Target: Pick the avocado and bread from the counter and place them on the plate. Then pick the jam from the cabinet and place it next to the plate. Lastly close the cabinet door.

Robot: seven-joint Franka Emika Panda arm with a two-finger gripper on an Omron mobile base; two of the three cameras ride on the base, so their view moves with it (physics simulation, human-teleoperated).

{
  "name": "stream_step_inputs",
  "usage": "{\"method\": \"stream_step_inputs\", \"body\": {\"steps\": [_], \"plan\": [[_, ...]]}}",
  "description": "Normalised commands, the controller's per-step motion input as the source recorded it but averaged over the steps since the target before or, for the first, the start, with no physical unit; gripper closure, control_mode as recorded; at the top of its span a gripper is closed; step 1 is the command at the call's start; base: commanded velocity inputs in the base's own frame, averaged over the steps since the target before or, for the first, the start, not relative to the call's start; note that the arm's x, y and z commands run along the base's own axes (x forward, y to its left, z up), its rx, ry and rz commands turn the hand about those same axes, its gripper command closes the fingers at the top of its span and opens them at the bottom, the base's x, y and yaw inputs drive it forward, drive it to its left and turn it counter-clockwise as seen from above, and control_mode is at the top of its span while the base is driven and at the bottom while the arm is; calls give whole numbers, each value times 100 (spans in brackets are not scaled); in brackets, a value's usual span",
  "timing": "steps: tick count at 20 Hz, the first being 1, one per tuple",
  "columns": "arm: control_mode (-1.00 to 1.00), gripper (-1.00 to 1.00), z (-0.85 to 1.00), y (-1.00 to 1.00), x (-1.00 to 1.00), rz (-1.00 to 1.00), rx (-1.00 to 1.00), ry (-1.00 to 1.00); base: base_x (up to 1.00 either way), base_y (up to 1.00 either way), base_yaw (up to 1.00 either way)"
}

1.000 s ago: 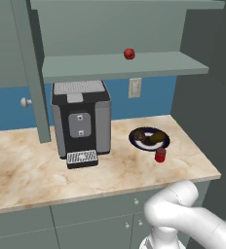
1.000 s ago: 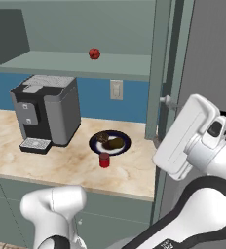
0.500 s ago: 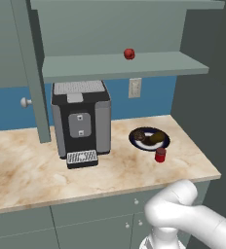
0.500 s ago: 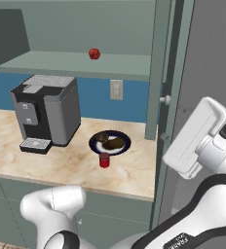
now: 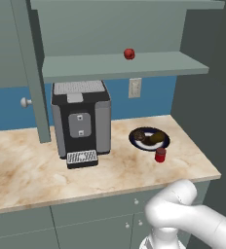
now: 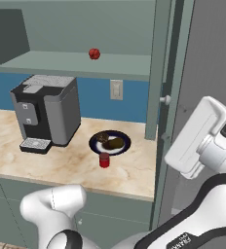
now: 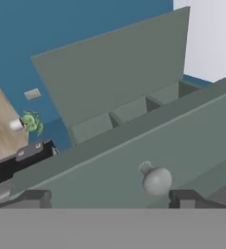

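Observation:
The plate (image 5: 149, 148) (image 6: 93, 146) lies on the counter right of the coffee machine. On it sit the bread (image 5: 141, 136) (image 6: 103, 137) and the avocado (image 5: 156, 138) (image 6: 116, 143). The red jam (image 5: 160, 155) (image 6: 104, 159) stands upright just in front of the plate. The cabinet door (image 6: 161, 63) (image 7: 110, 160) stands open, edge-on, with its round knob (image 6: 166, 100) (image 7: 156, 179). My hand (image 6: 197, 138) hovers beside that door. My gripper (image 7: 110, 199) is open and holds nothing. The knob sits between the fingertips, nearer the right one and apart from both.
A coffee machine (image 5: 81, 121) (image 6: 47, 112) stands mid-counter. A small red ball (image 5: 129, 53) (image 6: 94, 53) rests on the shelf above. A second open door (image 5: 32, 73) with a knob is at the left. A tall dark panel (image 5: 207, 87) bounds the counter on the right.
In the right base view the hand has shifted slightly rightward and lower beside the open door. Plate, food and jam have not moved.

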Motion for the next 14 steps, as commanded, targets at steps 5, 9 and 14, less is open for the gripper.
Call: {"method": "stream_step_inputs", "body": {"steps": [5,9,14], "plan": [[-100,-100,0,39,1,0,0,0,0,0,0],[-100,-100,0,69,3,0,0,0,0,0,0],[-100,-100,5,80,30,0,0,3,0,0,0]]}}
